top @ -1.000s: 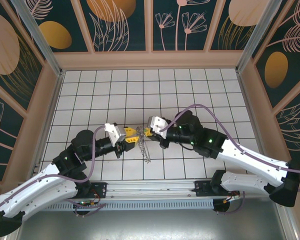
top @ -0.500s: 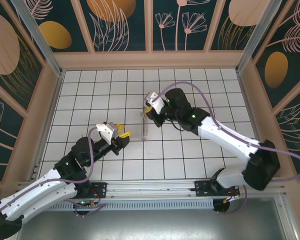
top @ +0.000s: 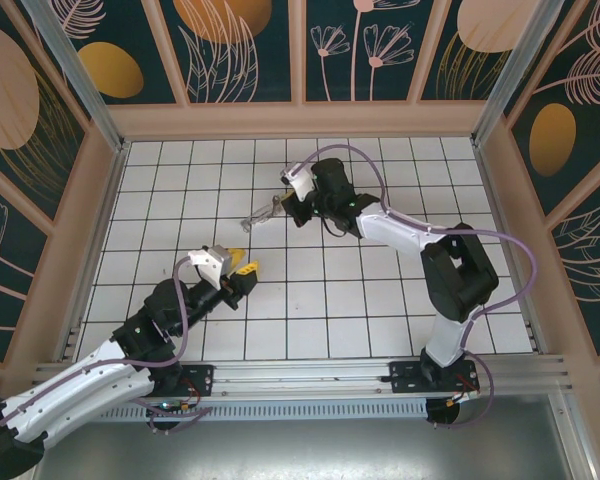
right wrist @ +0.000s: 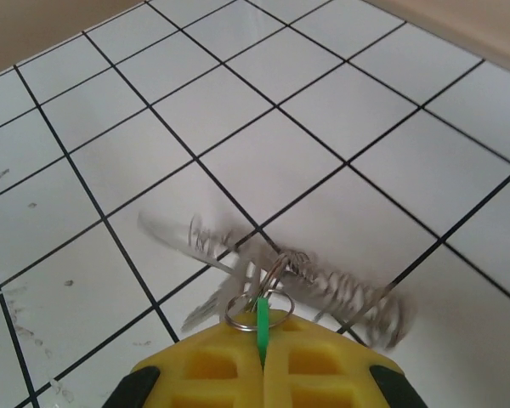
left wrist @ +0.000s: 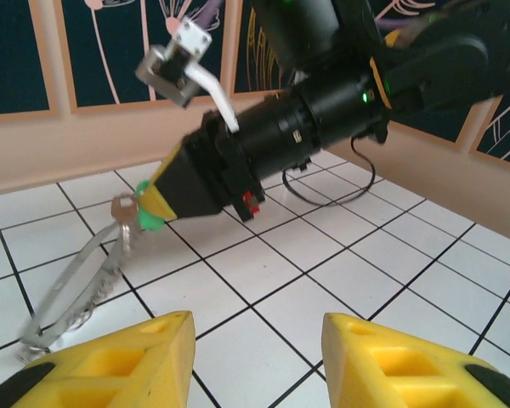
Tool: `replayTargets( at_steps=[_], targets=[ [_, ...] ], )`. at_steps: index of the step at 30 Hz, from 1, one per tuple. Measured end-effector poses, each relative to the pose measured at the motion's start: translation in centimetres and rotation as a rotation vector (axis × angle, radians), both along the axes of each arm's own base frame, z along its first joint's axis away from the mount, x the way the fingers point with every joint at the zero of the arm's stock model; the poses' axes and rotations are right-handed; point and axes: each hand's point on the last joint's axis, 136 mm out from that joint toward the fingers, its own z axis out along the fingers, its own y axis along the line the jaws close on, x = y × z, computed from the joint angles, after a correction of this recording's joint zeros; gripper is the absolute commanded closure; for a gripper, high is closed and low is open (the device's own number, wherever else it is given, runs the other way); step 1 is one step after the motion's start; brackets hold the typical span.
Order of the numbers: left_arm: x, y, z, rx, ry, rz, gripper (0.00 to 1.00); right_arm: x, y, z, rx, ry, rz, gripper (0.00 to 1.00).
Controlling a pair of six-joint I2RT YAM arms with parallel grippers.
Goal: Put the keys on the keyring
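The right gripper (top: pixel 282 203), pinched tight on the green key (right wrist: pixel 261 316), has swung clear of the left gripper (left wrist: pixel 257 357), now parted and empty. The keyring (right wrist: pixel 323 285) trails just beyond the right claw's tips, suggesting the threading is done.

In the top view the right gripper (top: pixel 288 203) sits above centre, with the key (left wrist: pixel 150 223) at its tip. The keyring (top: pixel 260 216) hangs from there toward the lower left (far end down by the table (top: pixel 380 300)). The left gripper (top: pixel 246 266) lies below it, well apart.
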Motion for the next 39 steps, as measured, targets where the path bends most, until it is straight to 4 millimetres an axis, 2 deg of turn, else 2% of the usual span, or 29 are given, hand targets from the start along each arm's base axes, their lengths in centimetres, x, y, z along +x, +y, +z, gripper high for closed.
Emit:
replayTargets(
  at_steps=[4,10,13,16,19,22,23,24,25,28,29,30,31,35,37,39],
  targets=[
    [0.1,0.2,0.3,-0.008,-0.008,0.011,0.56,-1.7,-1.2,-2.7,0.002,0.056,-0.017,1.00],
    [0.2,0.3,0.2,-0.006,-0.007,0.018,0.56,-6.5,-4.2,-6.9,0.000,0.180,-0.029,1.00],
    [0.2,0.2,0.1,-0.002,-0.004,0.019,0.55,-8.3,-5.3,-8.4,0.008,0.228,-0.037,0.99],
    [0.4,0.0,-0.4,0.008,0.009,0.022,0.53,-9.8,-6.4,-9.5,0.013,0.264,-0.053,0.93],
    [0.7,-0.3,-1.2,0.025,0.037,0.023,0.50,-10.6,-7.0,-9.7,0.025,0.275,-0.068,0.86],
    [1.0,-0.7,-2.4,0.051,0.072,0.024,0.46,-10.6,-7.2,-9.0,0.051,0.260,-0.083,0.77],
    [1.1,-0.9,-2.9,0.058,0.088,0.025,0.38,-10.5,-7.4,-8.5,0.064,0.249,-0.089,0.75],
    [1.2,-1.0,-3.3,0.062,0.102,0.026,0.17,-10.5,-7.5,-8.0,0.076,0.238,-0.096,0.72],
    [1.3,-1.0,-3.5,0.069,0.108,0.028,0.02,-10.4,-7.7,-7.6,0.089,0.227,-0.106,0.69],
    [1.7,-1.1,-3.6,0.070,0.130,0.048,0.01,-10.1,-8.7,-6.1,0.114,0.180,-0.140,0.49],
    [1.9,-1.0,-3.5,0.065,0.135,0.064,0.01,-10.1,-9.0,-5.5,0.123,0.164,-0.154,0.34],
    [2.2,-0.7,-3.2,0.057,0.136,0.089,0.01,-10.0,-9.4,-4.7,0.132,0.137,-0.169,0.11],
    [2.5,-0.4,-3.0,0.049,0.135,0.114,0.01,-10.0,-9.8,-3.8,0.145,0.108,-0.184,0.01],
    [3.9,1.7,-2.8,0.031,0.129,0.259,0.01,-9.7,-12.7,1.6,0.233,-0.075,-0.286,0.01],
    [4.7,2.9,-2.7,0.019,0.114,0.332,0.01,-9.3,-14.9,4.0,0.280,-0.168,-0.361,0.01],
    [5.9,4.8,-3.0,0.010,0.103,0.423,0.01,-8.6,-17.9,5.8,0.317,-0.259,-0.467,0.01]
  ],
)
